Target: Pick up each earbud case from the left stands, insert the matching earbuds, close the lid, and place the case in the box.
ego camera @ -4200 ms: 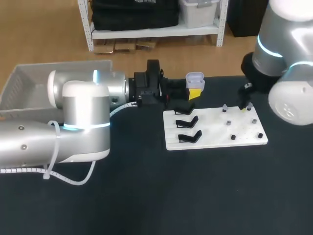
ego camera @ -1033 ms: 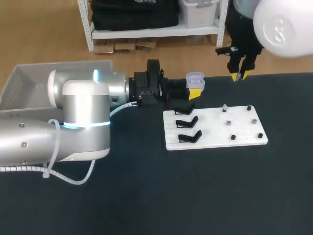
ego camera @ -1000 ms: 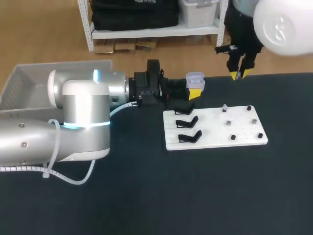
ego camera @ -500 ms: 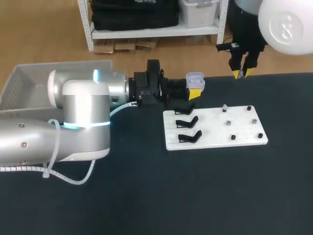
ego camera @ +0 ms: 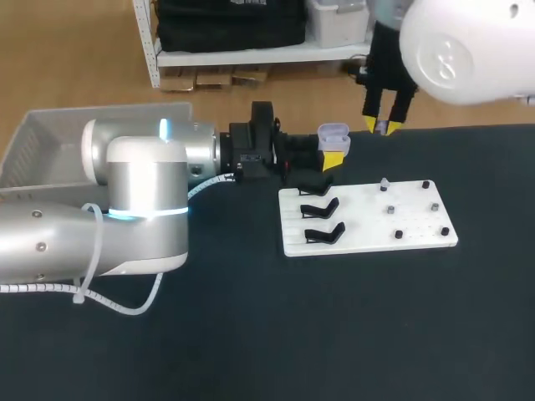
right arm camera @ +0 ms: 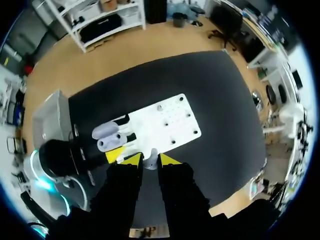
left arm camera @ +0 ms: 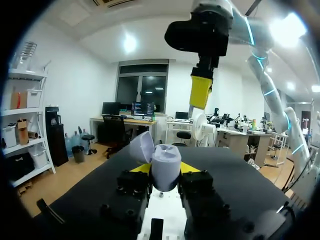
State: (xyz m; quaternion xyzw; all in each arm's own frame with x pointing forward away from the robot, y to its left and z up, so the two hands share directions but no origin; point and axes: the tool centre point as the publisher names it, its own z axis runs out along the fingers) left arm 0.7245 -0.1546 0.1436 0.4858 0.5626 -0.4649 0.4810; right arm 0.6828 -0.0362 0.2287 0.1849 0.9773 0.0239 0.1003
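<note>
— overhead first: where to find the earbud case?
— clear of the bench, pinched in the left end effector, just beyond the white board; hinged open, probably held there as a steady target.
— and on the right?
— near the case and higher, in the right end effector: an earbud, squeezed between the tips, likely poised for insertion.
— from the left wrist?
— yellow tips hugging the case from both sides, mouth facing up for loading; overhead, the other end effector.
— from the right wrist?
— earbud nipped between own tips; below and slightly aside, the open case; beside the left arm, the box for the finished case.
</note>
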